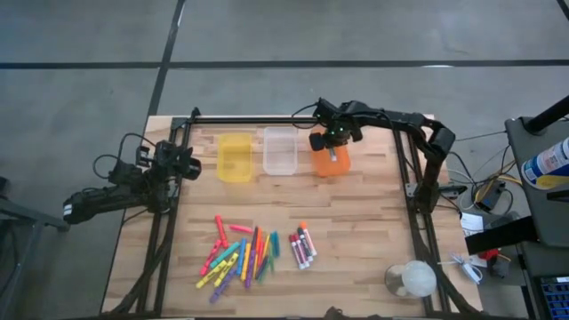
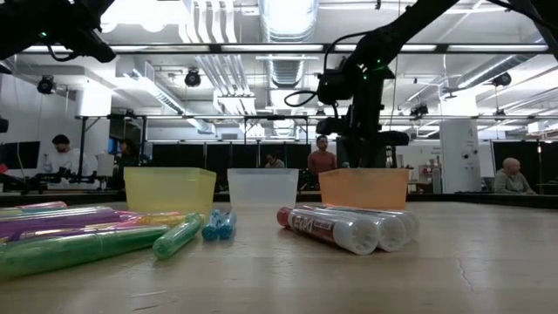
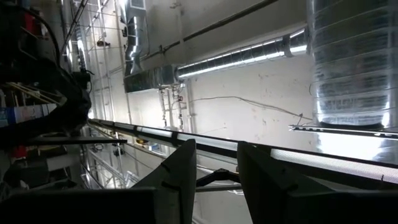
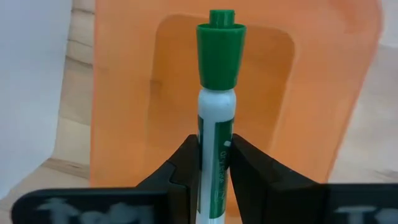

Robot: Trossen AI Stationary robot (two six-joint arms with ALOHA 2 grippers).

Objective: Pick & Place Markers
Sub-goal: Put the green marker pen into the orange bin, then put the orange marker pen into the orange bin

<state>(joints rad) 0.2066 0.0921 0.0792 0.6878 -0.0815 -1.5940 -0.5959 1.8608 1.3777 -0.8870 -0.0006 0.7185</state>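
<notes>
My right gripper hangs over the orange bin at the table's far side, shut on a white marker with a green cap. Several coloured markers lie in a loose pile on the table's near half, with several white-bodied markers beside them. My left gripper waits at the table's left edge, raised and pointing at the ceiling; its fingers stand a narrow gap apart, holding nothing. My right gripper pinches the marker's white barrel, below the green cap, between its two fingers. The fingers point down and the marker lies across them, its capped end toward the table's far side. The marker is lifted clear.
A yellow bin and a clear bin stand left of the orange bin in a row. A clear round thing sits at the near right corner. Black frame rails run along the table's sides. People show in the room beyond.
</notes>
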